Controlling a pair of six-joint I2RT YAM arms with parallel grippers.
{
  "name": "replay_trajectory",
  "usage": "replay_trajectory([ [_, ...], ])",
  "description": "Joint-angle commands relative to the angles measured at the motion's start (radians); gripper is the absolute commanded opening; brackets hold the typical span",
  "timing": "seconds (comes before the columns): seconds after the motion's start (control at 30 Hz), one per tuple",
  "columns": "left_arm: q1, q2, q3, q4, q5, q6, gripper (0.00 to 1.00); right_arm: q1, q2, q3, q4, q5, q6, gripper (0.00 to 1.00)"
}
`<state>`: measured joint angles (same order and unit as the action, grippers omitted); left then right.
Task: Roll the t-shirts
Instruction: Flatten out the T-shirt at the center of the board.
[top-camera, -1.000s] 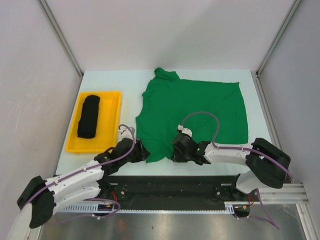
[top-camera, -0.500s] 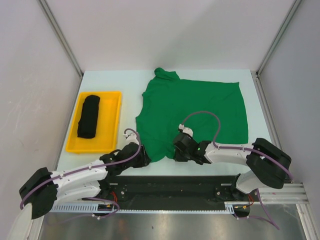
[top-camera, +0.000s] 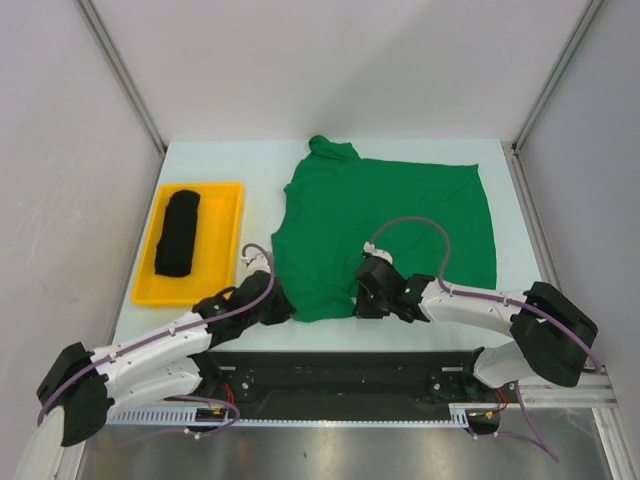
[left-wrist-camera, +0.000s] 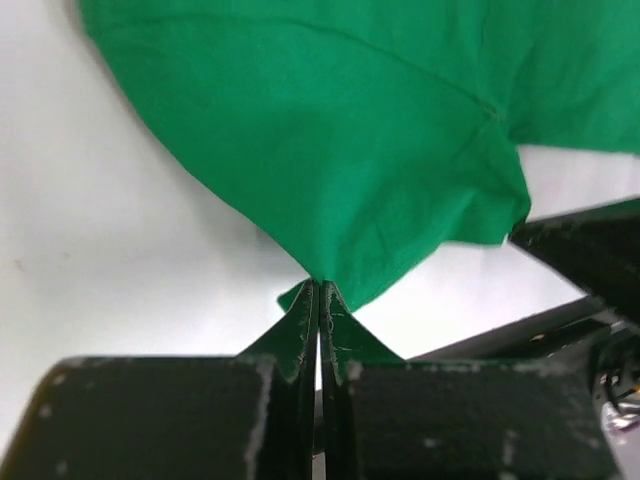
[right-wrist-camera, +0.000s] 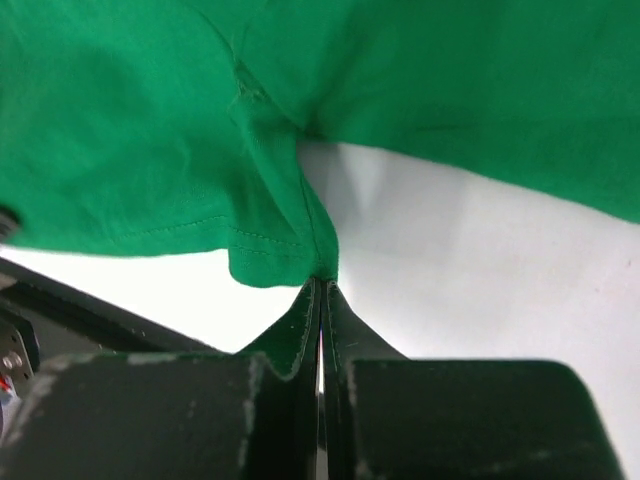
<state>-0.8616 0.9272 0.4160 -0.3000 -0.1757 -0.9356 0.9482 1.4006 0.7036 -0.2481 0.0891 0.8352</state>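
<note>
A bright green t-shirt lies spread flat on the white table. Its near sleeve sits between my two grippers. My left gripper is at the shirt's near left edge, and in the left wrist view it is shut on a pinch of green cloth. My right gripper is at the near edge right of the sleeve, and in the right wrist view it is shut on the stitched hem. The black t-shirt lies as a long rolled bundle at the left.
The black bundle rests in a yellow tray on the table's left side. The table's near edge and the black arm mount rail run just on the near side of both grippers. Grey walls enclose the table on three sides.
Both grippers have closed on the green shirt's near edge. The left gripper stayed nearly in place, and the right one shifted slightly right.
</note>
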Motion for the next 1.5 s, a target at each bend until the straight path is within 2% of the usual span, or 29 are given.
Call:
replay_trajectory([
  [0.0, 0.106, -0.025, 0.021, -0.068, 0.118, 0.006, 0.0, -0.009, -0.019, 0.037, -0.075, -0.06, -0.041, 0.0],
  [0.07, 0.128, -0.033, -0.002, -0.044, 0.148, 0.014, 0.0, -0.006, -0.02, 0.034, -0.083, -0.063, -0.039, 0.0],
  [0.17, 0.144, -0.013, -0.013, -0.014, 0.192, 0.035, 0.11, -0.011, -0.025, 0.034, -0.076, -0.074, -0.038, 0.08],
  [0.2, 0.144, -0.01, -0.011, -0.005, 0.2, 0.04, 0.25, -0.022, -0.035, 0.034, -0.082, -0.069, -0.038, 0.17],
  [0.27, 0.144, -0.027, -0.017, -0.004, 0.222, 0.047, 0.44, -0.057, -0.057, 0.031, -0.106, -0.058, -0.044, 0.23],
  [0.3, 0.144, -0.039, -0.02, -0.01, 0.223, 0.052, 0.51, -0.069, -0.07, 0.03, -0.117, -0.043, -0.047, 0.3],
  [0.4, 0.142, -0.082, -0.032, -0.043, 0.206, 0.06, 0.56, -0.117, -0.139, 0.028, -0.169, -0.006, -0.05, 0.41],
  [0.57, 0.124, -0.106, -0.089, -0.024, 0.191, 0.038, 0.56, -0.239, -0.263, -0.01, -0.235, 0.05, -0.039, 0.41],
  [0.83, 0.069, -0.065, -0.143, 0.153, 0.177, 0.018, 0.54, -0.582, -0.537, -0.136, -0.374, 0.083, -0.008, 0.47],
  [1.0, 0.05, -0.03, -0.161, 0.225, 0.177, 0.029, 0.46, -0.799, -0.675, -0.187, -0.485, 0.043, -0.011, 0.47],
  [1.03, 0.049, -0.027, -0.166, 0.232, 0.177, 0.035, 0.44, -0.849, -0.683, -0.19, -0.502, 0.043, 0.002, 0.47],
  [1.2, 0.044, -0.027, -0.18, 0.271, 0.189, 0.057, 0.34, -0.934, -0.684, -0.188, -0.588, 0.096, 0.108, 0.47],
  [1.27, 0.044, -0.031, -0.183, 0.28, 0.199, 0.066, 0.28, -0.94, -0.669, -0.19, -0.586, 0.132, 0.134, 0.47],
  [1.47, 0.044, -0.042, -0.169, 0.295, 0.197, 0.084, 0.14, -1.065, -0.585, -0.188, -0.615, 0.181, 0.168, 0.49],
])
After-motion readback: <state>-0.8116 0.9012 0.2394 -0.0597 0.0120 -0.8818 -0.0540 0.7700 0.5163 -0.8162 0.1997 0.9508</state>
